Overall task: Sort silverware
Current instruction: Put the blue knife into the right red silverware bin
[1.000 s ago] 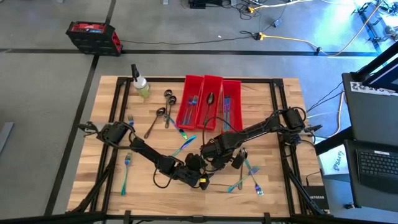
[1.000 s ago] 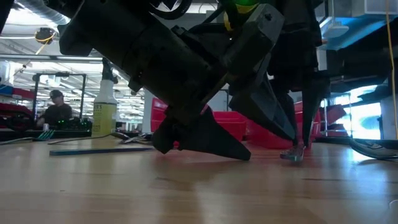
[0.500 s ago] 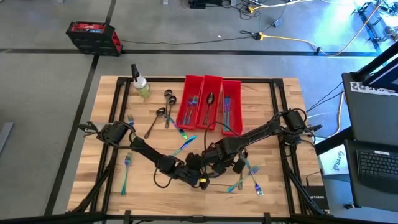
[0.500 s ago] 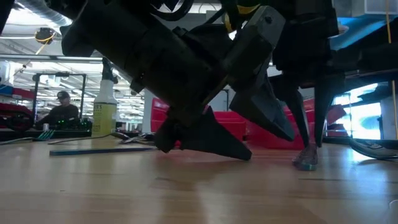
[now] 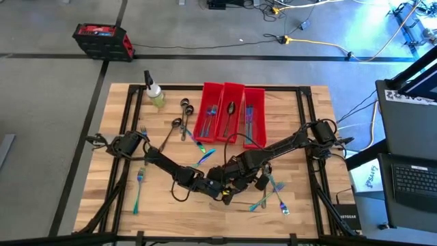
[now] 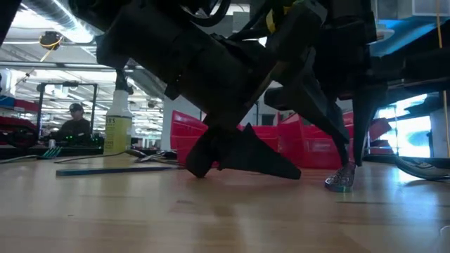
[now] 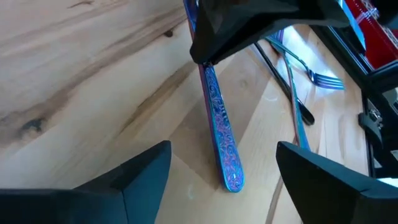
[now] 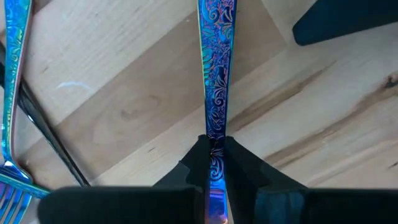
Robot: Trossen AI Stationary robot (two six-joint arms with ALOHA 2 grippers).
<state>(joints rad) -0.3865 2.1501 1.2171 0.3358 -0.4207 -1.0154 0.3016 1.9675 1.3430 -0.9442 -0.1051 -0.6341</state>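
Tightly, right end effector (image 8: 214, 163) clamps utensil handle (image 8: 216, 74); left end effector (image 7: 224, 171) — wide, unladen

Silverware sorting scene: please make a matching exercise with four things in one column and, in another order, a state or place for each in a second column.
Things:
1. left end effector
2. right end effector
3. spray bottle
4. red bins

States or places:
A. standing at the far left corner of the table
B. shut on the patterned blue utensil handle
C. open, fingers on either side of that handle's free end, not gripping it
D. side by side at the far middle of the table, with silverware inside

Pairs: 1-C, 2-B, 3-A, 4-D
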